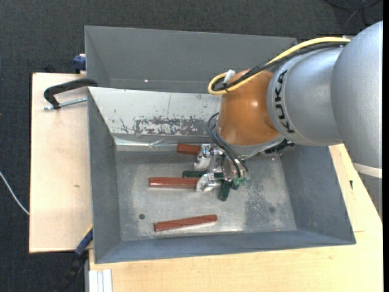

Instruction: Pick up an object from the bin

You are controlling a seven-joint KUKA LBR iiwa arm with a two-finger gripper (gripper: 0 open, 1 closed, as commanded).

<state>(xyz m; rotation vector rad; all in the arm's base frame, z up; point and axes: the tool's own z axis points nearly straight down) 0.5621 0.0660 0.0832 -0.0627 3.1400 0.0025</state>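
My gripper (pixel 205 170) hangs low over the middle of the bin floor, open, its two silver fingertips (pixel 204 156) apart. A red-brown bar (pixel 172 182) lies flat to its left, with its right end touching or almost touching the nearer fingertip. A shorter red-brown bar (pixel 188 149) lies by the far fingertip, its right end hidden under the gripper. A dark green thing (pixel 226 190) pokes out below the gripper, and part of it shows between the fingertips; whether it is gripped I cannot tell.
A third red-brown bar (pixel 185 223) lies along the bin's near wall. A small dark spot (pixel 141 217) sits on the floor at the left. The orange wrist cover and the arm hide the right back part of the floor.
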